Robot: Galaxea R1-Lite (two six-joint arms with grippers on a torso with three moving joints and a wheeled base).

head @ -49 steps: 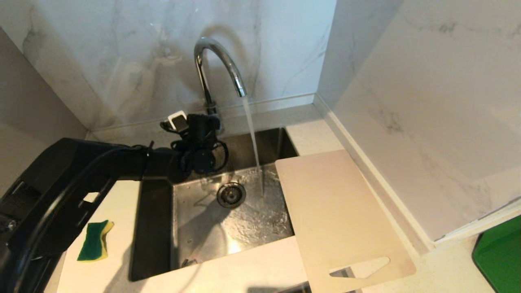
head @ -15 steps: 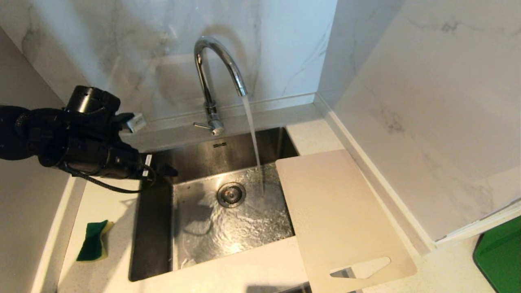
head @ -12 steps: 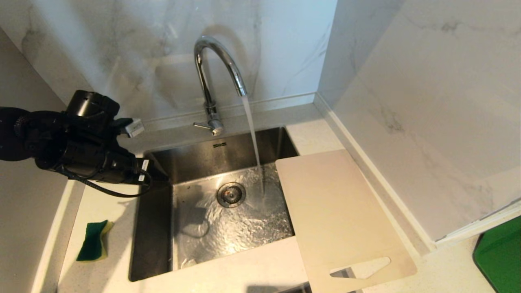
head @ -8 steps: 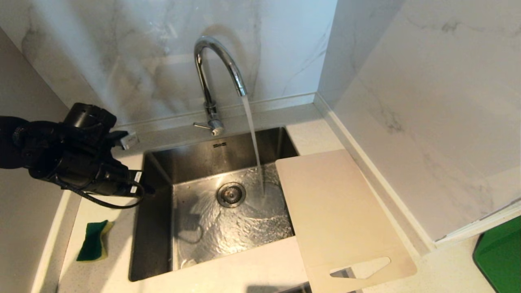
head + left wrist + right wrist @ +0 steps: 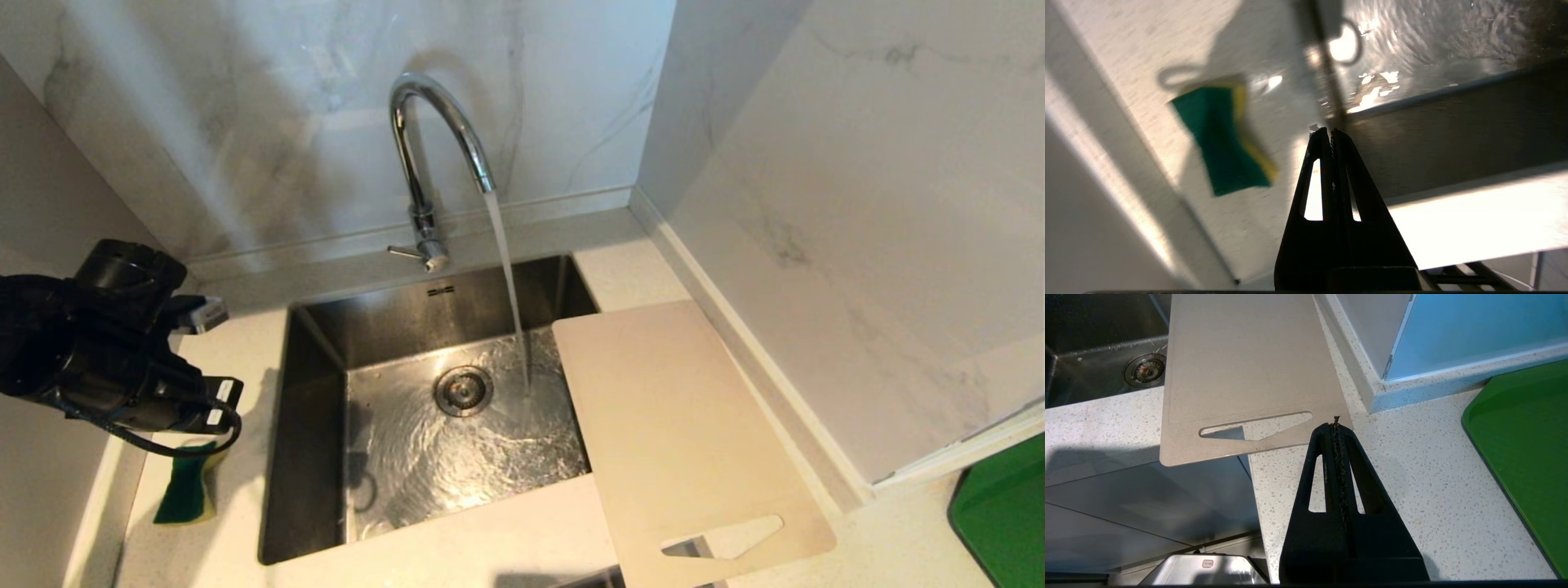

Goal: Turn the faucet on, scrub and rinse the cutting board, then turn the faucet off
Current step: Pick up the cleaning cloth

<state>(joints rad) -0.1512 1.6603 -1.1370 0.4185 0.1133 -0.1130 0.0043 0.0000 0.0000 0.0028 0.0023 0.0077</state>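
The chrome faucet (image 5: 437, 122) stands behind the sink with water (image 5: 508, 278) streaming from its spout; its thin lever (image 5: 404, 251) sticks out to the left. The cream cutting board (image 5: 686, 433) lies flat across the sink's right rim and the counter, handle slot nearest me. It also shows in the right wrist view as the cutting board (image 5: 1241, 363). My left arm (image 5: 98, 351) hovers over the left counter. The left gripper (image 5: 1329, 130) is shut and empty, beside a green-and-yellow sponge (image 5: 1220, 139). My right gripper (image 5: 1336, 424) is shut and empty above the counter by the board's slot corner.
The steel sink (image 5: 310, 457) has water rippling round its drain (image 5: 464, 390). The sponge (image 5: 186, 490) lies on the counter left of the sink, partly under my left arm. A green tray (image 5: 1000, 514) sits at the far right. Marble walls close the back and right.
My left arm has drawn away from the faucet base, leftward and toward me, and now hangs above the sponge. The water keeps running and the board has not moved.
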